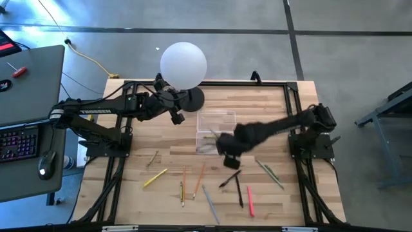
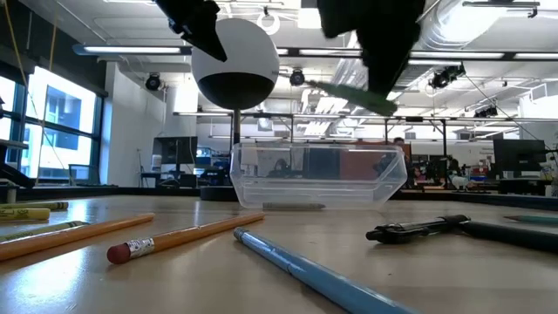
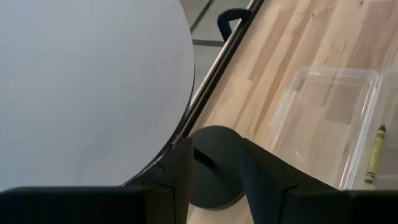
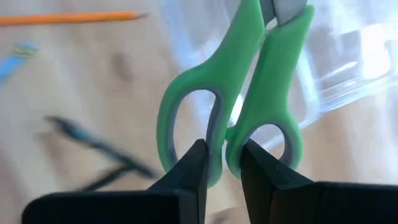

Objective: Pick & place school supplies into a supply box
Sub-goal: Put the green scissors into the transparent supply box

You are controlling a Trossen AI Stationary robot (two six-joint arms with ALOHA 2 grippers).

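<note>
1. Between the right gripper's (image 4: 221,163) jaws sit the green-handled scissors (image 4: 239,93), pinched at the inner edges of the two finger loops, blades pointing ahead of the fingertips toward the supply box (image 4: 348,56).
2. Seen from overhead, the right gripper (image 1: 228,151) hangs at the near edge of the supply box (image 1: 215,125); from table height the scissors (image 2: 353,94) are held clear above the supply box (image 2: 318,174).
3. Progress, as I judge it: early. One green crayon-like stick (image 3: 374,155) appears to lie inside the box, and the overhead view suggests a thin item or two there. The scissors are lifted but not yet released.
4. Left to do: the loose pens and pencils spread on the table (image 1: 270,103) behind the right jaws, among them a yellow one (image 1: 154,178), an orange pencil (image 1: 199,171), a red pen (image 1: 250,200), a black pen (image 1: 230,179) and a grey-blue one (image 1: 211,202).
5. The left gripper (image 3: 214,168) waits apart, jaws parted with nothing in them, the base of the white globe lamp (image 1: 183,64) just ahead.
6. That lamp stands just beyond the box's far end, on the side away from the right jaws, so it does not block the drop.
</note>
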